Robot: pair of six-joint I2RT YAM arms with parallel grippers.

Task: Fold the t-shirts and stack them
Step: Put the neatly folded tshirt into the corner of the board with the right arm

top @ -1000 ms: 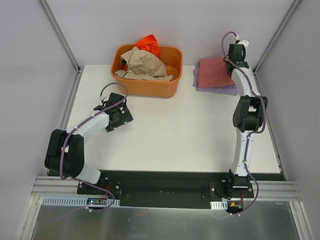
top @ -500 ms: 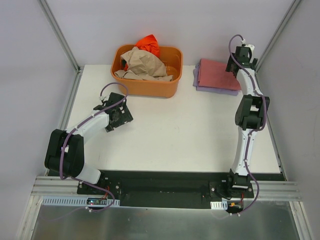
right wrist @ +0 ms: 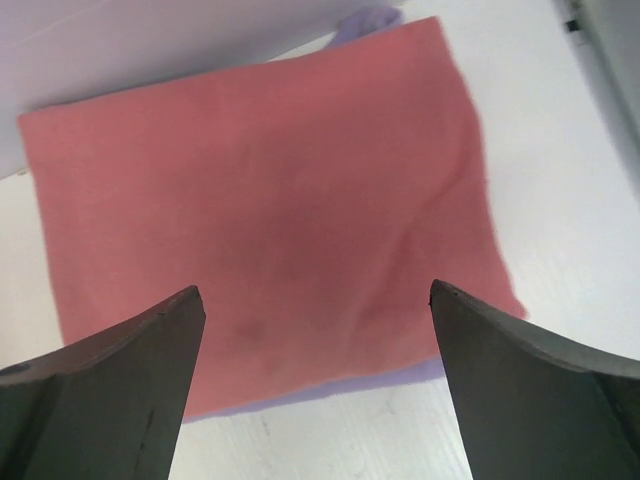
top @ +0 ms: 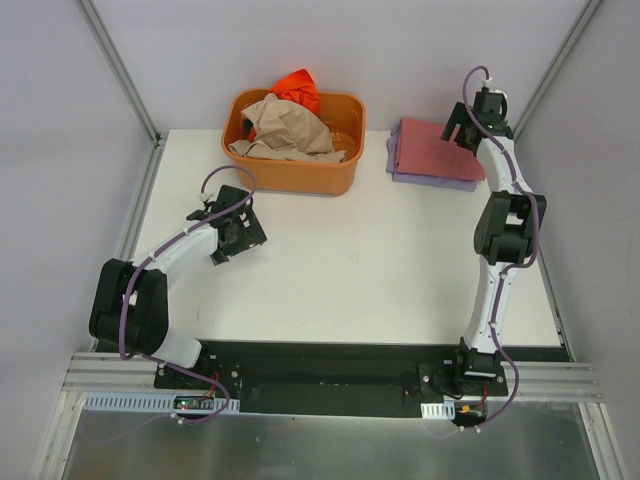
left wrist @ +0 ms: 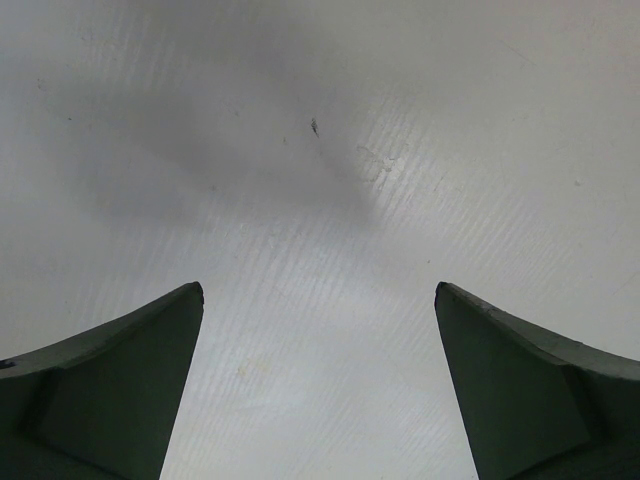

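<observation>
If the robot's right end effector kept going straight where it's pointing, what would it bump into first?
Most likely the folded rose-red cloth t-shirt, which fills the view straight ahead of the open right end effector and lies on a folded lavender cloth t-shirt. How far off it is, the picture can't tell.

A white table [top: 350, 270] fills the middle of the top view, matt and faintly ribbed up close, with a small dark mark [left wrist: 314, 126] on it. Plain pale grey walls [top: 330, 50] close it in on the far, left and right sides. Two slanted aluminium posts, one far left [top: 120, 70] and one far right [top: 555, 70], rise from its far corners. Along the near edge lie a black plate [top: 330, 360] and an aluminium rail [top: 100, 378], then a dull metal sheet [top: 320, 450]. Light is soft and even, shadows faint
</observation>
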